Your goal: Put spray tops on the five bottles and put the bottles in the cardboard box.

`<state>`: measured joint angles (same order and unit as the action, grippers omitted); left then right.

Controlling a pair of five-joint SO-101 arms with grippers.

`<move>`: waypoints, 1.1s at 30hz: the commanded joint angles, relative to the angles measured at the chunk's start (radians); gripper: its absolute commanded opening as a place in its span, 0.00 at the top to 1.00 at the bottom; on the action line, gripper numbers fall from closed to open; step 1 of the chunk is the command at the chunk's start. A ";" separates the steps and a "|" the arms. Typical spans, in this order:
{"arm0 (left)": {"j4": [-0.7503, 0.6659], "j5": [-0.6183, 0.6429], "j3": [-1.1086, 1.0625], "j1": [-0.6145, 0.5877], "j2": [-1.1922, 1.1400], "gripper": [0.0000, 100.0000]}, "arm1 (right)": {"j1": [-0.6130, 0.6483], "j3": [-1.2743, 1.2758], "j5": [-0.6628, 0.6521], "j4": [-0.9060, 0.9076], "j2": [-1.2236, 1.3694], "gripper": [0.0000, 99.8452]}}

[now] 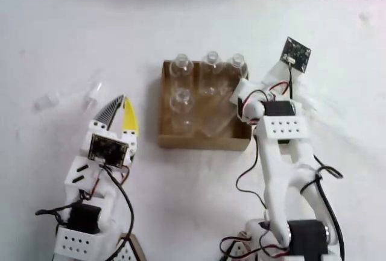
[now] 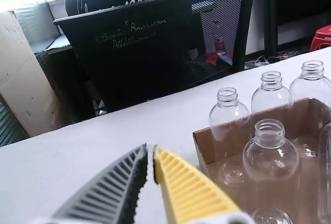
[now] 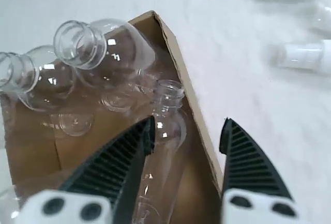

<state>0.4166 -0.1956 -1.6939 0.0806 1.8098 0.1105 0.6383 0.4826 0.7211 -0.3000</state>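
Open-necked bottles in the cardboard box [image 1: 199, 142], spray tops [image 1: 93, 92] loose on the surface [image 1: 313, 32].
Four bottles [image 1: 181, 101] stand upright and a fifth bottle [image 3: 165, 131] leans at the box wall. My right fingers [image 3: 187, 127] are spread wide over it, gripping nothing. My left fingers [image 1: 123, 99] are closed and empty, near the box.

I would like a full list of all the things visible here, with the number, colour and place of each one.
bottles: five, clear, without tops, in the cardboard box
cardboard box: one, brown, middle of the table
spray tops: at least two, whitish, on the table left of the box
table: one, white
chair: one, black, behind the table
left gripper: grey and yellow fingers shut, left of the box
right gripper: black fingers open around a leaning bottle
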 commanded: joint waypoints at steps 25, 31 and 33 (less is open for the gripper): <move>0.002 -0.006 0.002 0.010 0.010 0.97 | 0.048 -0.092 -0.158 -0.159 0.124 0.82; 0.002 -0.006 0.002 0.010 0.010 0.97 | 0.030 -0.121 -0.157 -0.168 0.182 0.82; 0.002 -0.006 0.002 0.010 0.010 0.97 | 0.035 -0.121 -0.157 -0.168 0.185 0.82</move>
<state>0.4166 -0.1956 -1.6939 0.0806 1.8098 0.1580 0.5662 0.3368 0.5723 -0.1112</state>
